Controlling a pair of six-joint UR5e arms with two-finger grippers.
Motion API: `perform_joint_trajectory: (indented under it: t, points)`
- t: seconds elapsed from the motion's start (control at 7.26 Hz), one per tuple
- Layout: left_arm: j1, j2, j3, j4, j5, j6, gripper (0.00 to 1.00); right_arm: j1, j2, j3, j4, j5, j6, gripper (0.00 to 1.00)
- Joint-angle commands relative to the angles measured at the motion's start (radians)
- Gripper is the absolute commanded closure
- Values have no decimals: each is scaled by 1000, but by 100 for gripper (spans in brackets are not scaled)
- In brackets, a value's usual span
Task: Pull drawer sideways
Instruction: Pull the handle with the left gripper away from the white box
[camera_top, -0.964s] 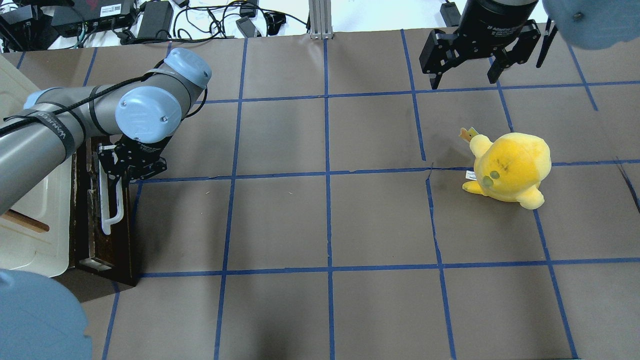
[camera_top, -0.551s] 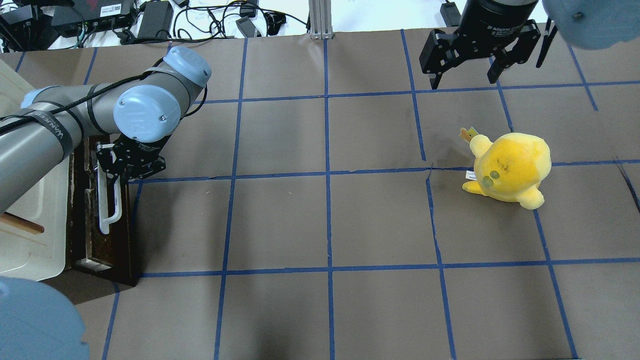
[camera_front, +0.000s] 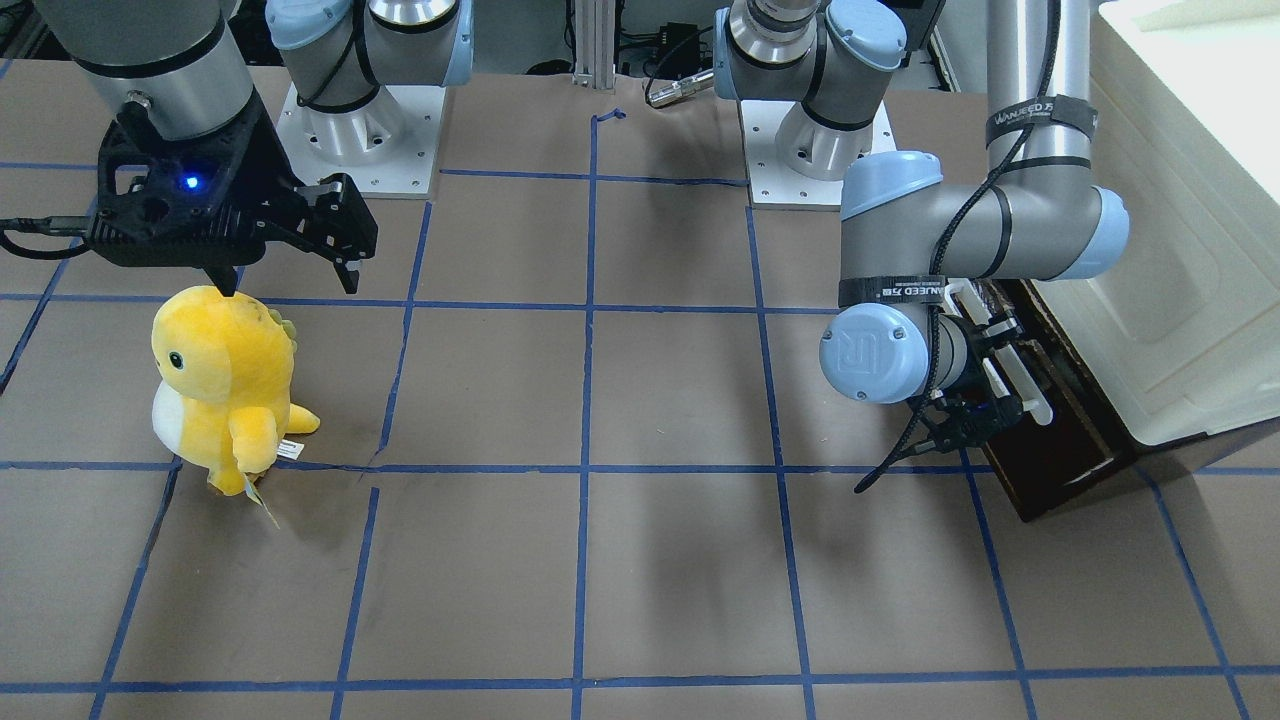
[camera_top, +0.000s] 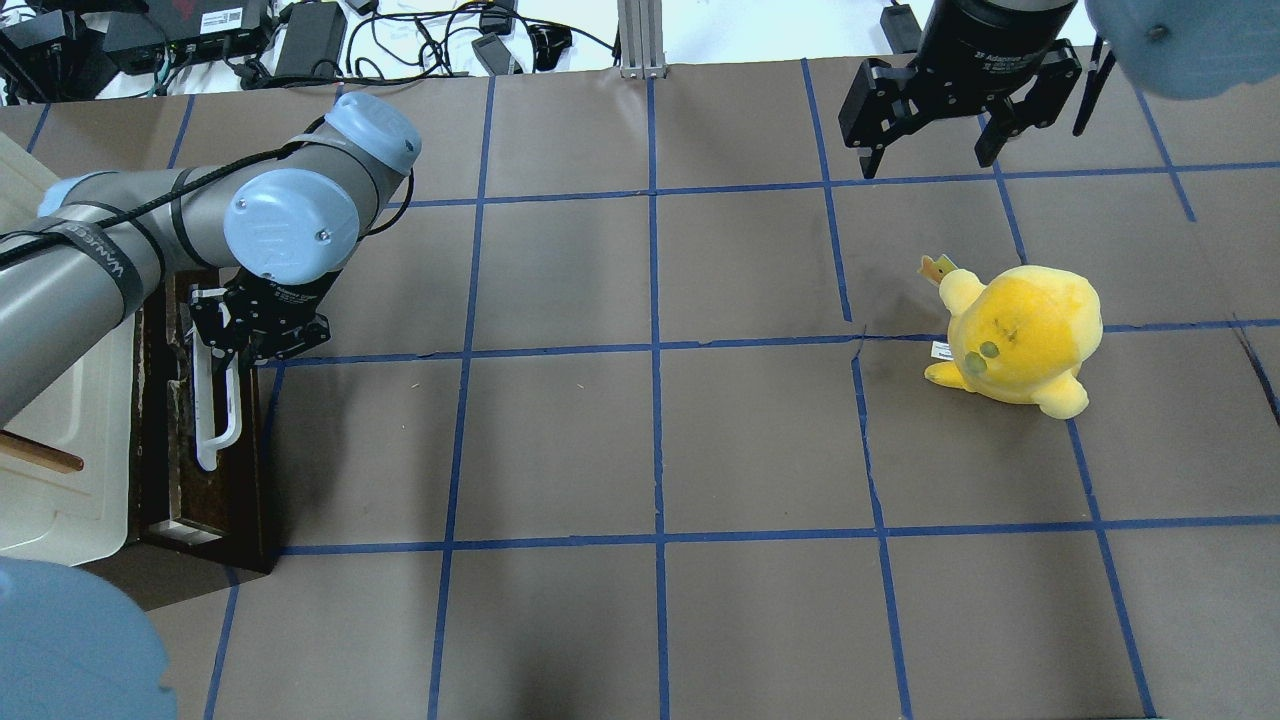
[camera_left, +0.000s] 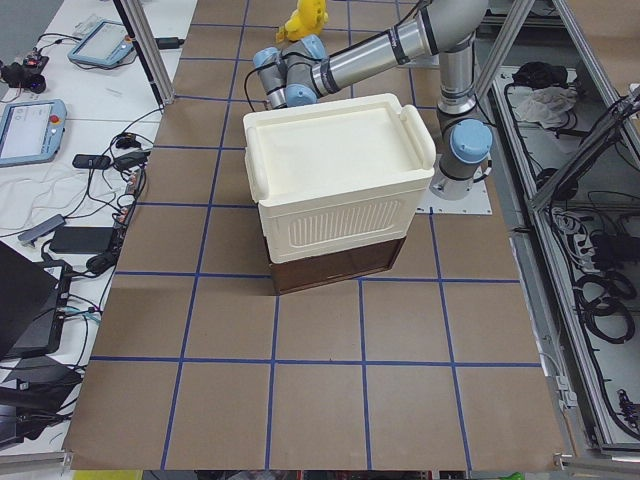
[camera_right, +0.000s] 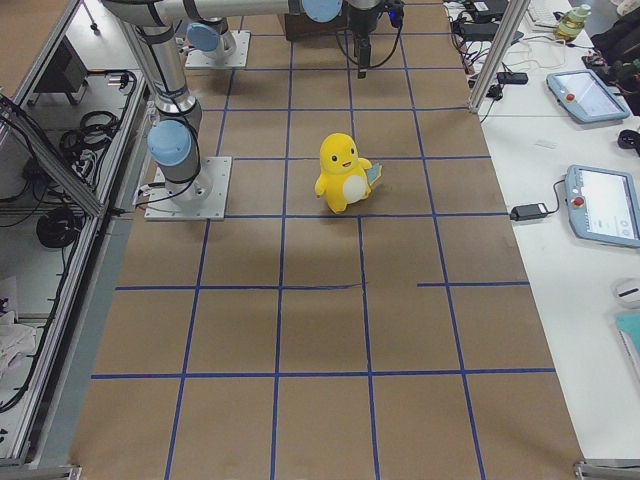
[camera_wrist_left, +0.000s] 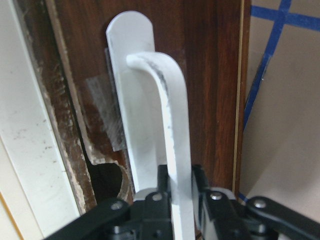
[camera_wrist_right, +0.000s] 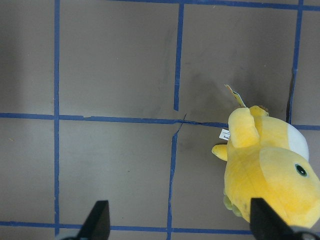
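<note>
The drawer (camera_top: 170, 440) has a dark brown wooden front and sits under a cream-white cabinet at the table's left edge. It also shows in the front view (camera_front: 1065, 430) and the left side view (camera_left: 340, 262). Its long white bar handle (camera_top: 212, 420) runs along the front. My left gripper (camera_top: 245, 335) is shut on this handle; in the left wrist view the black fingers (camera_wrist_left: 202, 197) clamp the white bar (camera_wrist_left: 172, 130). My right gripper (camera_top: 927, 160) is open and empty, hanging above the table at the far right, behind the plush toy.
The cream-white cabinet (camera_top: 60, 480) lies on top of the drawer box, with a tan wooden handle (camera_top: 40, 455). A yellow plush toy (camera_top: 1020, 335) stands on the right half of the brown, blue-taped table. Cables and boxes lie beyond the far edge.
My left gripper has risen slightly, shut on the handle. The drawer front and the cabinet have moved a little with it. The right arm has not moved.
</note>
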Motion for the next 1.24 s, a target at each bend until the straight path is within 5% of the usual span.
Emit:
perform_joint_trajectory:
  t: [0.0, 1.1]
  points:
    - [-2, -5, 1, 1, -4, -4, 100, 0, 0, 0, 0, -1, 1, 0]
    - [-62, -8, 24, -17, -27, -12, 100, 0, 0, 0, 0, 0, 1, 0]
